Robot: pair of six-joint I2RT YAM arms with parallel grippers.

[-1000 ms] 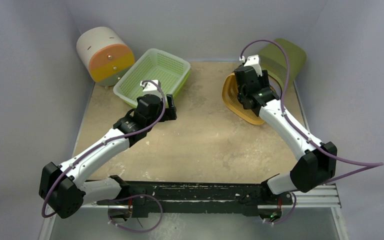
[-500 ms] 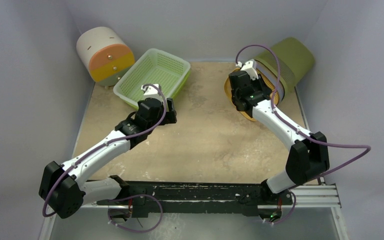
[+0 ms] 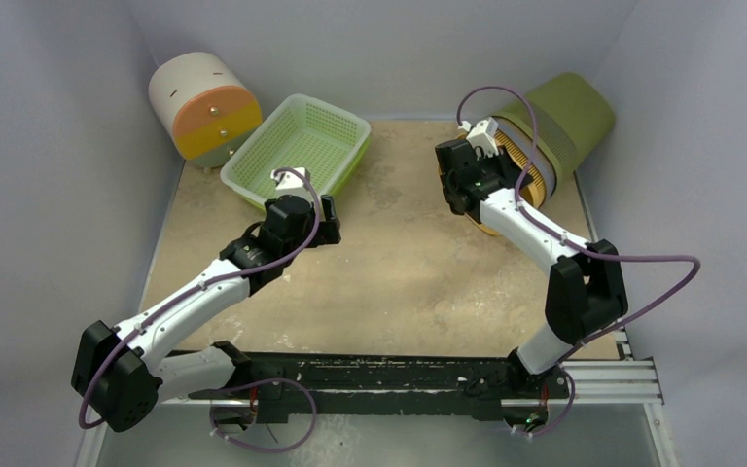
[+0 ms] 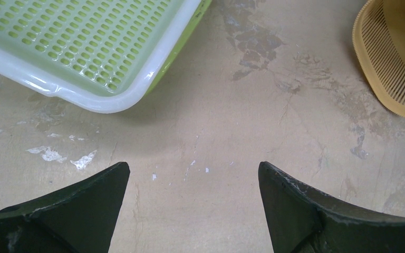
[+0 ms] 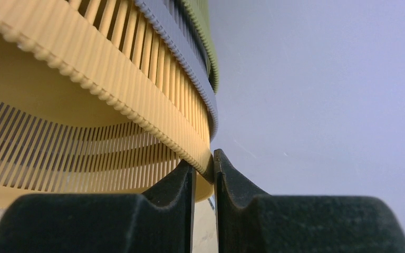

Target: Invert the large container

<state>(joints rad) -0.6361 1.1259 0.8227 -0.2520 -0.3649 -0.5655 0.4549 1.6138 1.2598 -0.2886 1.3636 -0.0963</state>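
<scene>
The large container (image 3: 562,115) is an olive green tub with a yellow slotted liner (image 3: 523,163). It lies tilted on its side at the back right, its mouth facing left and forward. My right gripper (image 3: 469,187) is shut on the liner's rim; the right wrist view shows the fingers (image 5: 204,163) pinching the ribbed yellow edge (image 5: 100,89), with the wall behind. My left gripper (image 3: 329,216) is open and empty above bare table beside the green basket. In the left wrist view its jaws (image 4: 192,174) stand wide apart, and the container's yellow edge (image 4: 395,68) shows at the far right.
A light green mesh basket (image 3: 306,146) stands at the back centre-left, its corner in the left wrist view (image 4: 84,47). A white drum with an orange and yellow face (image 3: 204,105) lies in the back left corner. Walls close in the left, back and right sides.
My right gripper has turned with the rim, tipping the container so its olive body rises toward the back right wall. My left gripper has shifted slightly.
</scene>
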